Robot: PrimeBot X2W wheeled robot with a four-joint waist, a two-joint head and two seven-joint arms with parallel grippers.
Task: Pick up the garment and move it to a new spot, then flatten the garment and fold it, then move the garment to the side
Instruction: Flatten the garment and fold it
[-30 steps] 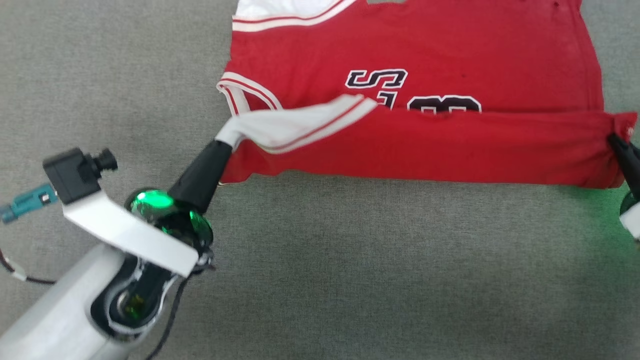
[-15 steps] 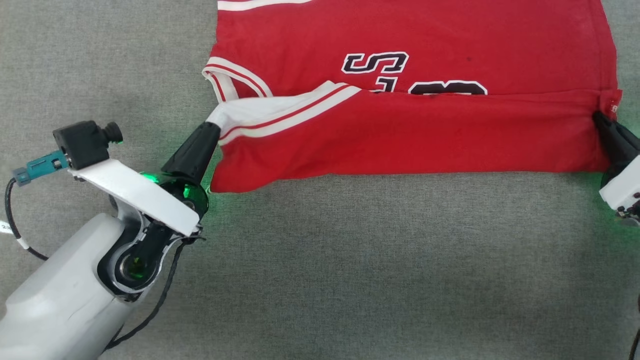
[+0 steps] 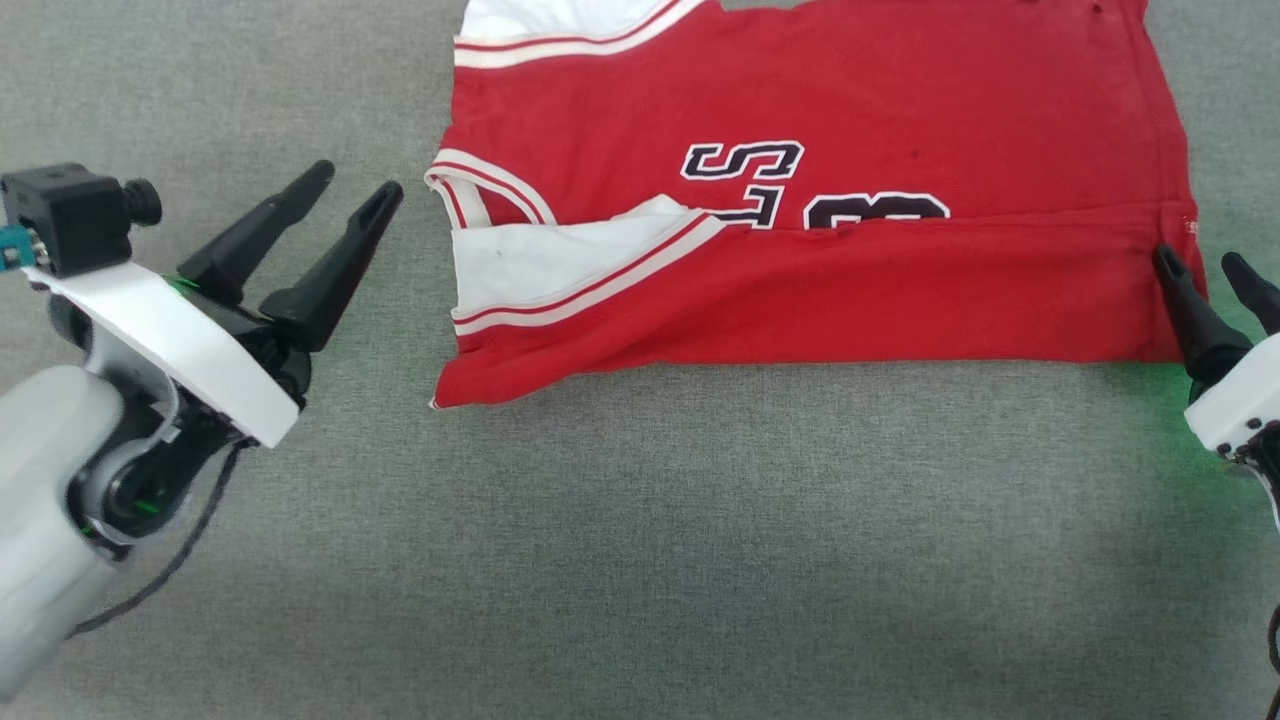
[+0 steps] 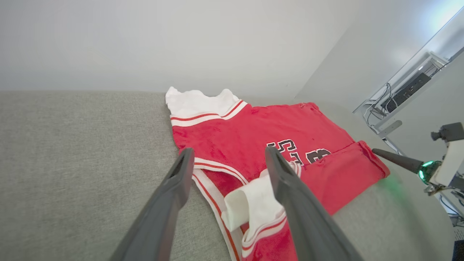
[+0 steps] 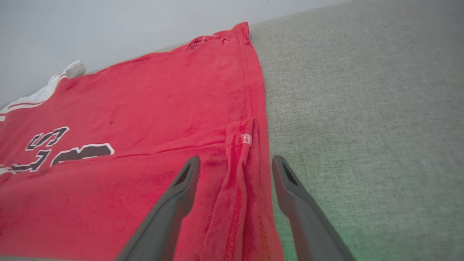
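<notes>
Left pincer (image 3: 355, 185) stood spread and empty, the red shirt (image 3: 900, 100) lying flat on the grey fabric surface (image 3: 640, 520) just to its right, the near edge folded over the lettering. Right pincer (image 3: 1197, 258) was spread too, one finger over the shirt's side edge, the other over bare fabric. Black, white-edged characters, an "S" and part of a numeral, showed above the fold. A small white tag (image 5: 246, 139) ahead of the right pincer was unreadable.
</notes>
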